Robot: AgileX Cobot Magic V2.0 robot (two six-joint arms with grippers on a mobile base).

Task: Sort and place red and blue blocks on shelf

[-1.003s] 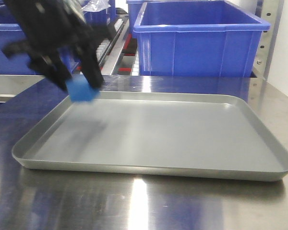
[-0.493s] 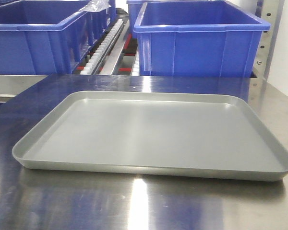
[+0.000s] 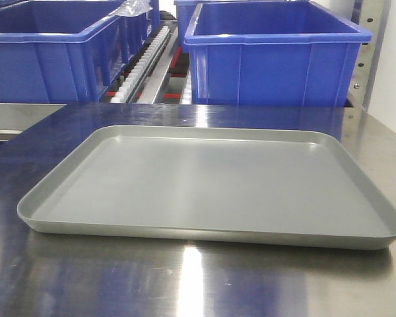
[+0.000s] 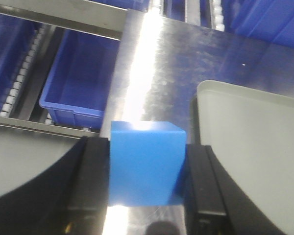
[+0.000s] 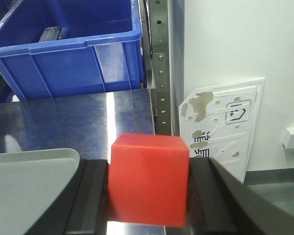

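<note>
Your left tool (image 4: 148,188) gone from front view since one second ago, no longer over tray (image 3: 211,191). It clamps blue block (image 4: 146,156) above surface (image 4: 157,58), beside tray edge. Right tool (image 5: 149,198) clamps red block (image 5: 149,181) over surface, near blue bin (image 5: 68,58).

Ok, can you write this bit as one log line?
left gripper: holds blue block | right gripper: holds red block | tray: empty

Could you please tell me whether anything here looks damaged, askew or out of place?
Only the white panel by the wall: it looks tilted and its surface is chipped in patches. The blue block sits squarely in the left gripper, the red block in the right gripper; the tray lies flat.
</note>
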